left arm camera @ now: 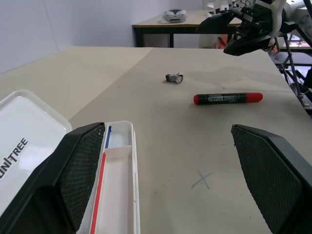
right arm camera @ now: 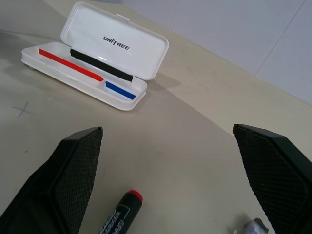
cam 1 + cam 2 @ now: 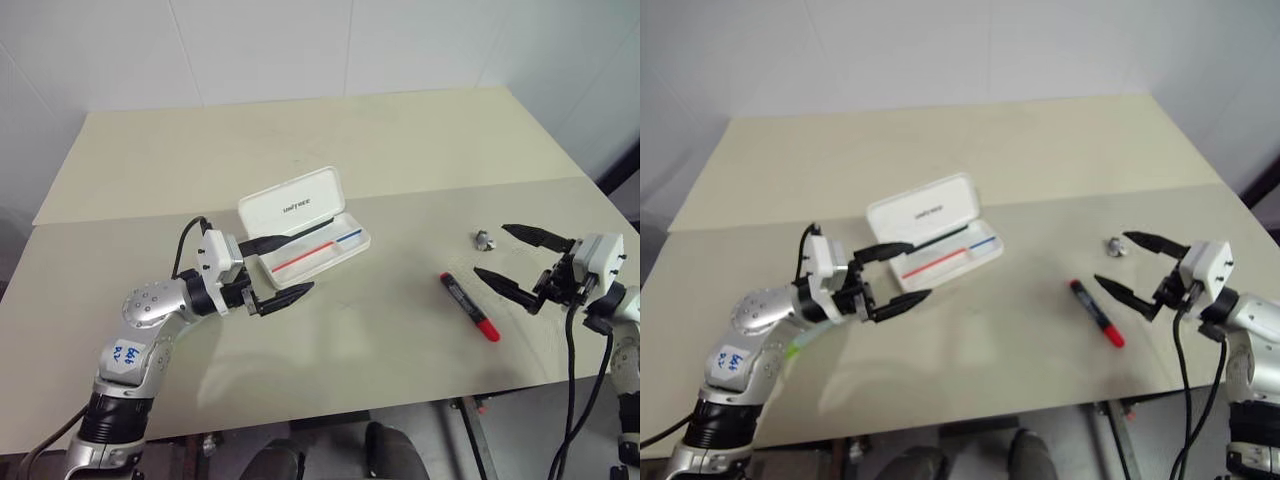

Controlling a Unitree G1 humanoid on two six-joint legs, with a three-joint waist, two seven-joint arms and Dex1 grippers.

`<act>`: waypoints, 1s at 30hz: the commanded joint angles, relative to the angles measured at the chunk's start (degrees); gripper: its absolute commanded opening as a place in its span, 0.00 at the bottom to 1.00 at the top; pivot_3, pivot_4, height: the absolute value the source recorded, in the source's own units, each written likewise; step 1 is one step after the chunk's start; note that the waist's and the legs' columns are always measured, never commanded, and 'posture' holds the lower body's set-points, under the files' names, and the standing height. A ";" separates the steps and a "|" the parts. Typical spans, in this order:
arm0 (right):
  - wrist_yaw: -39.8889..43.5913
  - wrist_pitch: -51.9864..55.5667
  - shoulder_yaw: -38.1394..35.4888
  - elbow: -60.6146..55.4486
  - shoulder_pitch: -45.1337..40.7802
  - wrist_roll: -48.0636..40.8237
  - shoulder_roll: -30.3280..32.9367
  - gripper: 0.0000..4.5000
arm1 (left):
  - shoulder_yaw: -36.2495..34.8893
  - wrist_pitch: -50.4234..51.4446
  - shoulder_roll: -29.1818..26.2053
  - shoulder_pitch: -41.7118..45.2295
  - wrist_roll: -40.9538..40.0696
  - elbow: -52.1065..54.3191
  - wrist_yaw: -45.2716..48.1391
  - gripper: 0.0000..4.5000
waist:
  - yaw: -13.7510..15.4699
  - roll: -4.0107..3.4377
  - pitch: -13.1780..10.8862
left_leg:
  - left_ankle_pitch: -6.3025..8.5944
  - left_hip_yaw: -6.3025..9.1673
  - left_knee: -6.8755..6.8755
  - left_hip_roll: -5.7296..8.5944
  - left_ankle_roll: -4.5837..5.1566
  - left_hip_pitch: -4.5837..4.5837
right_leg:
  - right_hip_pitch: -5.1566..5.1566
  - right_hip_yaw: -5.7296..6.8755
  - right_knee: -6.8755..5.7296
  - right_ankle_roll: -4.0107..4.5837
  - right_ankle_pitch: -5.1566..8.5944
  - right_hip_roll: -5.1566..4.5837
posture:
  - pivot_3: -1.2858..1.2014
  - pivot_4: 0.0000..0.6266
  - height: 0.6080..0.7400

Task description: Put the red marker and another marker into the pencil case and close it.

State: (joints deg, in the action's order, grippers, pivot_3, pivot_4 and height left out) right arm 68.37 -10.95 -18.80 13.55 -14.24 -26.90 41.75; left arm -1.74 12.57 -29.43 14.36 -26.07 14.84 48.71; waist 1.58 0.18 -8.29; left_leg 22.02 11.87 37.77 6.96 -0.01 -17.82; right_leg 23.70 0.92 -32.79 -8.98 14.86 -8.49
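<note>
- one table (image 3: 330, 150), beige, bearing everything below.
- one pencil case (image 3: 305, 230), white, lid up (red and blue stripe inside), near table centre.
- two grippers: left gripper (image 3: 280, 270) just beside the case, right gripper (image 3: 515, 258) beside the marker; both spread wide, holding nothing.
- one red marker (image 3: 468, 306), lying flat right of the case, well apart.
- one small grey object (image 3: 484, 238), beyond the marker.

The pencil case (image 2: 117, 46) lid reads "UNITREE".
</note>
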 commanded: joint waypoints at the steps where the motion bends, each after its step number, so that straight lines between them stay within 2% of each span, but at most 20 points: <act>1: -1.72 1.45 1.62 -5.07 -0.68 -0.28 -0.84 1.00 | -1.40 -0.37 -0.97 -0.34 -0.40 1.84 0.15 0.99 | 0.01 0.00 0.00 | 0.00 0.00 0.00 0.00 0.00 0.00 | 0.00 0.00 0.00 0.00 0.00 0.00 | 0.52 0.24 1.00; 12: -8.38 11.33 7.91 -19.51 -2.34 -0.74 -2.86 1.00 | -1.13 -1.23 -1.96 -0.79 2.09 -0.32 -0.47 0.99 | 0.13 0.00 0.00 | 0.00 0.02 -0.04 0.02 0.00 -0.01 | 0.02 0.00 0.00 0.02 -0.02 0.00 | 0.52 0.24 1.00; 15: -9.60 12.81 9.37 -20.85 -3.72 -0.49 -3.82 1.00 | -1.19 -0.16 -2.35 -0.32 1.99 -1.02 -0.17 0.86 | 0.00 -0.01 0.00 | 0.00 0.00 -0.05 0.02 0.00 -0.01 | 0.02 0.01 0.04 0.02 -0.02 0.00 | 0.52 0.24 1.00; 18: -11.33 14.28 10.95 -23.39 -4.13 -0.05 -5.09 1.00 | -1.86 -0.72 -3.07 -0.28 1.88 -1.94 0.54 0.64 | 0.04 0.00 0.00 | 0.00 0.04 -0.07 0.00 0.00 -0.01 | 0.03 0.05 0.03 0.01 -0.02 0.02 | 0.52 0.24 1.00; 22: -11.57 15.61 11.81 -25.08 -4.68 -0.73 -5.49 1.00 | 1.14 0.39 -2.42 2.03 3.81 -3.17 -0.61 0.34 | 0.13 0.00 0.00 | 0.01 0.05 -0.15 0.02 0.00 -0.01 | 0.06 0.06 0.03 0.01 -0.03 0.00 | 0.52 0.24 1.00; 25: -12.40 17.00 12.60 -27.38 -4.88 -0.77 -5.97 1.00 | 1.84 0.82 -2.30 2.99 4.16 -4.30 -0.31 0.34 | 0.00 0.00 0.00 | 0.01 0.06 -0.15 0.09 0.01 -0.01 | 0.07 0.03 0.03 0.04 -0.05 -0.03 | 0.52 0.24 1.00; 30: -12.76 17.76 12.52 -28.47 -5.09 -1.02 -6.44 1.00 | 7.56 2.51 -1.42 7.49 9.35 -8.25 -0.86 0.34 | 0.08 0.00 0.00 | 0.02 0.05 -0.15 0.18 0.02 -0.02 | 0.10 0.07 0.02 0.03 -0.06 -0.01 | 0.52 0.24 1.00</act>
State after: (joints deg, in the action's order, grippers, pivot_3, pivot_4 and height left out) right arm 56.16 6.73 -5.77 -12.59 -18.84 -26.59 35.45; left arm 4.89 14.72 -31.21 20.54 -17.88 6.47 48.16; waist 1.65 0.19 -8.29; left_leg 22.04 11.91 37.62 7.15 0.02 -17.84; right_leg 23.80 1.00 -32.77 -8.96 14.80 -8.50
